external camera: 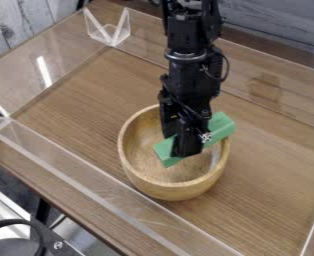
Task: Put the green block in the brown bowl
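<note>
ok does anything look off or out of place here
Nothing looks spilled or damaged. The green block sits askew, tilted across the brown bowl between the dark jaws, which just looks like part of the placing.

Soft, even light; faint shadows; whole picture slightly blurred.
</note>
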Tool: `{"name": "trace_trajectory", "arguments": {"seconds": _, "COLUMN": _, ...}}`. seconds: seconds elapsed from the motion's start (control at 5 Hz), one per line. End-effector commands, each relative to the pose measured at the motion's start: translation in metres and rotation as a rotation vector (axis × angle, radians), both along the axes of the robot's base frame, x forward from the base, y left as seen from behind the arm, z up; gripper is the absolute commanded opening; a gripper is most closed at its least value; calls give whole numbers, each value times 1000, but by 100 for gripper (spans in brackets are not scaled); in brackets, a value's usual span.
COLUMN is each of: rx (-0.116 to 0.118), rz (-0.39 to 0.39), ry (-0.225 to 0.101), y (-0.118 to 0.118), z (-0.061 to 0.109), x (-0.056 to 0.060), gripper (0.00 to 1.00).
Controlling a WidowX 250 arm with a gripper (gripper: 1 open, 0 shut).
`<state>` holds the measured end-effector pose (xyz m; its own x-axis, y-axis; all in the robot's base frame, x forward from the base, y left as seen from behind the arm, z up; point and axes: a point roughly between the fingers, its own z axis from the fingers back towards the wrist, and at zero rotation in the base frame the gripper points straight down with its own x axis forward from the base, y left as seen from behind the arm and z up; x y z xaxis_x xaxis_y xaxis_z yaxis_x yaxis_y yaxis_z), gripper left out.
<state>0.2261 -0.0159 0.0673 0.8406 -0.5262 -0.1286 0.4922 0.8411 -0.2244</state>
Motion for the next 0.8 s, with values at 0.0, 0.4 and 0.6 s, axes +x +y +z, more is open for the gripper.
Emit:
{"name": "trace_trajectory", "arguments": {"seconds": 0.0, "rx": -13, "rz": 22, "ry": -40, "y": 2, "z": 6, "x": 5, "gripper": 0}}
{"name": "trace_trajectory", "arguments": {"seconds": 0.4, "rx": -29, "rz": 20, "ry": -18, "y": 1, "z": 9, "x": 4, "gripper": 0}}
{"name": "trace_trajectory", "arguments": {"seconds": 0.6, "rx": -11, "rz": 41, "ry": -31, "y": 4, "z": 14, "x": 5, "gripper": 0}}
